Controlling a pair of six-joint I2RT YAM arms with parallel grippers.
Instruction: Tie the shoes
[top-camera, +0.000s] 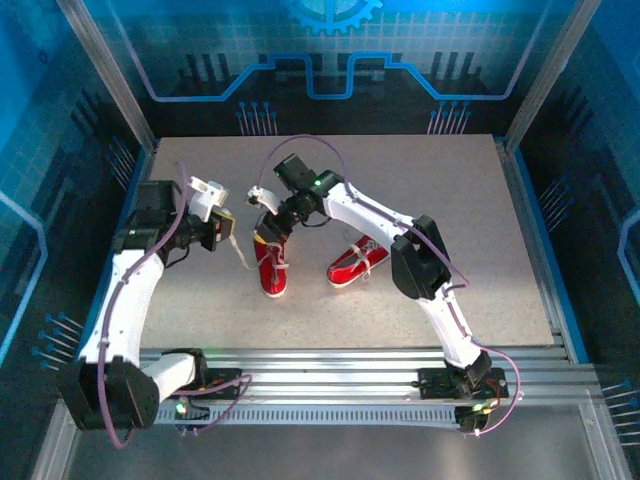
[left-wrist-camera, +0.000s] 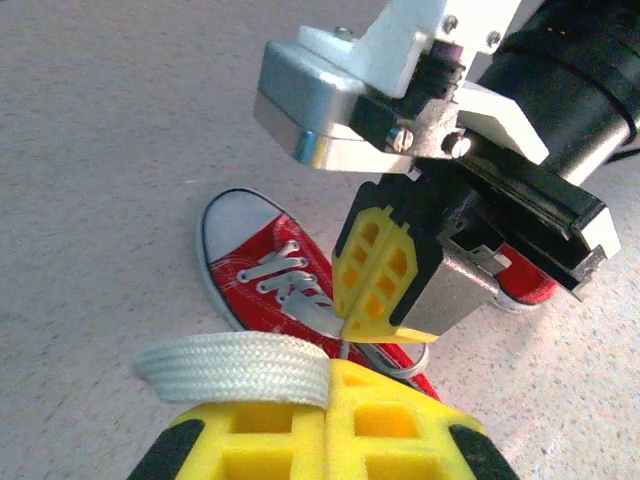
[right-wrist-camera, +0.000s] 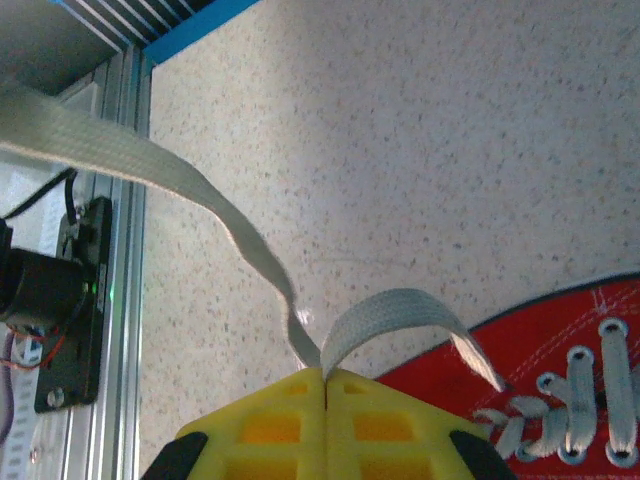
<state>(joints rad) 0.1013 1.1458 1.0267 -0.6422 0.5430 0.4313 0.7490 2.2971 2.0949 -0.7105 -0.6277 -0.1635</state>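
- Top external view: the shoe in work lies near the middle of the table. The second shoe lies near it on the right, and no claw touches it.
- A white lace rises from the shoe in work to both claws.
- The right gripper has its jaws pressed together on this lace, at the place where a short loop and a long free strand meet. It hangs just above the lacing of the shoe.
- The left gripper is also clamped on a flat fold of lace. It stands to the left of the shoe, close to the right claw.
- In my judgement the knot is not yet formed, so the grip is the weak point. The lace is flat and smooth, and a strong pull apart could draw it out of the yellow pads.
- The shoe is small and looks light. If both arms pull upward, it may lift or turn on the table instead of the knot getting tight.
- The two claws are very close together, so crossing the strands may make them hit each other.
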